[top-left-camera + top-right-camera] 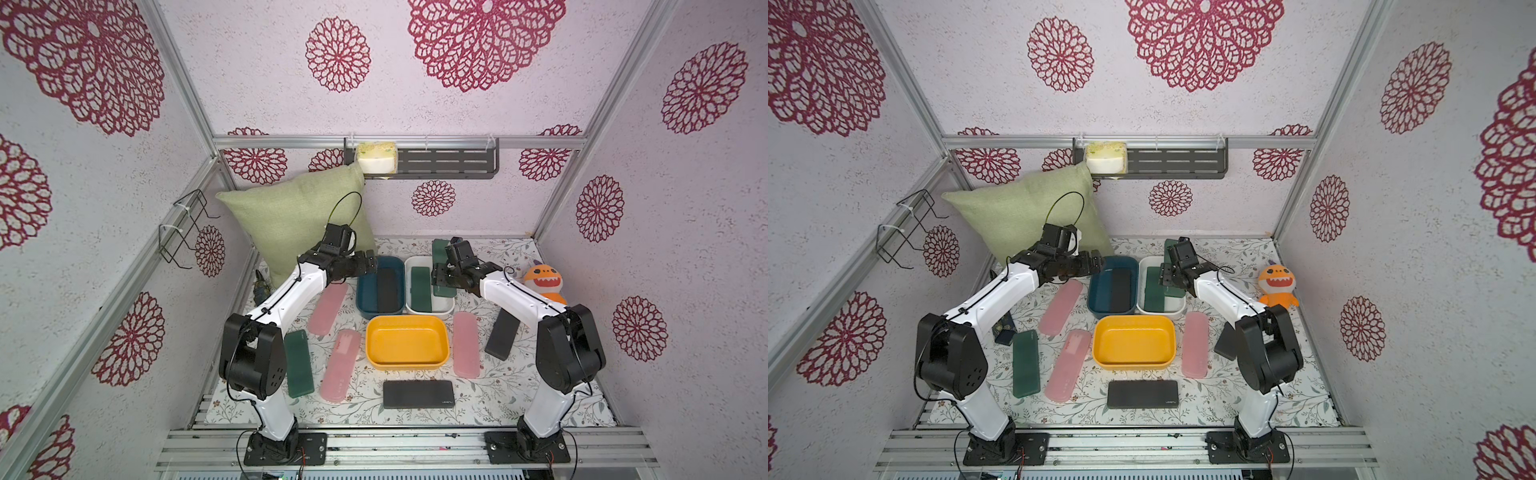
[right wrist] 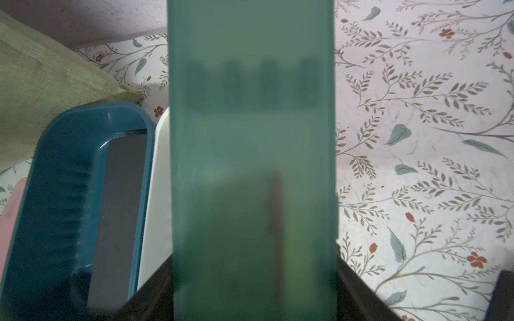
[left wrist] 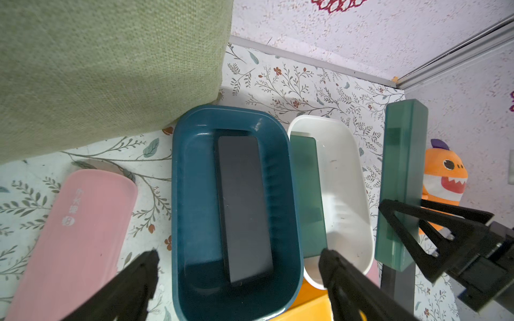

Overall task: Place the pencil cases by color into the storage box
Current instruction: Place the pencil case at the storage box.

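Bins fill the middle of the floral mat [image 1: 478, 407] in both top views. A blue bin [image 1: 365, 291] and a white bin [image 1: 440, 309] sit side by side and touching, with a yellow bin [image 1: 407, 319] just below them in the frame. A black pencil case [image 1: 387, 289] lies in the blue bin and a green pencil case [image 1: 420, 289] in the white one.

The right gripper [image 1: 440, 276] is clamped on a second green case [image 3: 403, 166], held raised at the white bin's right rim. The left gripper [image 1: 369, 262] hangs with jaws spread and nothing between them at the blue bin's upper left corner.

A green pillow [image 1: 299, 216] leans at upper left, reaching that same corner. An orange plush toy [image 1: 542, 282] sits by the right wall.

Loose on the mat are one pink case [image 1: 330, 307] left of the blue bin, another pink case [image 1: 343, 363] lower down, and a third pink case [image 1: 466, 350] right of the yellow bin. A third green case [image 1: 298, 362] lies at lower left and a front black case [image 1: 417, 394] below the yellow bin. The right arm covers the upper end of a right-hand black case [image 1: 503, 338].

A small dark object [image 1: 261, 286] beside the pillow is too dim to identify. In the right wrist view the held case is blurred and hides most of the white bin.
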Robot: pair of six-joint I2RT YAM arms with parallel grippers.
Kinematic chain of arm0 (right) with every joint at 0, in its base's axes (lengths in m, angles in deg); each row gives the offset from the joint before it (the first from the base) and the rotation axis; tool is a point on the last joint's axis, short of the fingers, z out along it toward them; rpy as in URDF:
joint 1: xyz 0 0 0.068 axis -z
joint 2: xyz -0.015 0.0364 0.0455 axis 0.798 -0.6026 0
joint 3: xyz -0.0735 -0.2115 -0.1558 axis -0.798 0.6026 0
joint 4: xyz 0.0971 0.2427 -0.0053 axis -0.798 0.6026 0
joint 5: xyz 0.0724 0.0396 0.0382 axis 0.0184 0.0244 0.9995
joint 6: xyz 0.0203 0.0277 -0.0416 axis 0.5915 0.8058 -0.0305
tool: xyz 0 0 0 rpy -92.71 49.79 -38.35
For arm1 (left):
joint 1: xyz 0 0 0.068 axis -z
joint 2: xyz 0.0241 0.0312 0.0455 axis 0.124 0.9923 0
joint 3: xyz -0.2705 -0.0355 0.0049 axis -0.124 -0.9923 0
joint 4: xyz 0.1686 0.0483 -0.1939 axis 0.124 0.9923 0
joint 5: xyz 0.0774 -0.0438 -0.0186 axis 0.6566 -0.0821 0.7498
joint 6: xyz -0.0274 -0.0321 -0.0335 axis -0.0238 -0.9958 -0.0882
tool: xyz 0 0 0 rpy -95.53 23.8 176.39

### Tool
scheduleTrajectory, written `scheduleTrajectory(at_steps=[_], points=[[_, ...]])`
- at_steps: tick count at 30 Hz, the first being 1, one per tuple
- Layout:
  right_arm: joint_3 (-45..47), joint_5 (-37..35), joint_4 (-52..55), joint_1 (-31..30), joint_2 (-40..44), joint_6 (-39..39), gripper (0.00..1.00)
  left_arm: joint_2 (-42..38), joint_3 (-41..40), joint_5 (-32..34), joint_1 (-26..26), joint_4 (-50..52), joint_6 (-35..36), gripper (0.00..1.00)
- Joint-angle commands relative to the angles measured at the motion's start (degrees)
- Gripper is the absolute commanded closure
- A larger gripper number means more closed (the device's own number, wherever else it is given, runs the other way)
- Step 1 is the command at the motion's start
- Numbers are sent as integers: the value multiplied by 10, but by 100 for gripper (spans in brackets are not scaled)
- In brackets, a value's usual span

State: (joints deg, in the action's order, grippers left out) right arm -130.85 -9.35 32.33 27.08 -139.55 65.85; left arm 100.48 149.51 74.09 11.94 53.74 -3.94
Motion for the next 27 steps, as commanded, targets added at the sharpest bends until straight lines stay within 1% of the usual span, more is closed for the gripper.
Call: scheduleTrajectory(at_steps=[1, 13, 27], points=[[-25, -17, -13, -6, -9, 12, 62, -17, -6, 4, -3, 0, 13, 3], [-58, -12, -6, -11, -73, 4, 62, -18, -13, 6, -11, 1, 18, 3], [-60, -27, 8, -20, -95, 4, 60, -17, -19, 5, -16, 1, 22, 3]])
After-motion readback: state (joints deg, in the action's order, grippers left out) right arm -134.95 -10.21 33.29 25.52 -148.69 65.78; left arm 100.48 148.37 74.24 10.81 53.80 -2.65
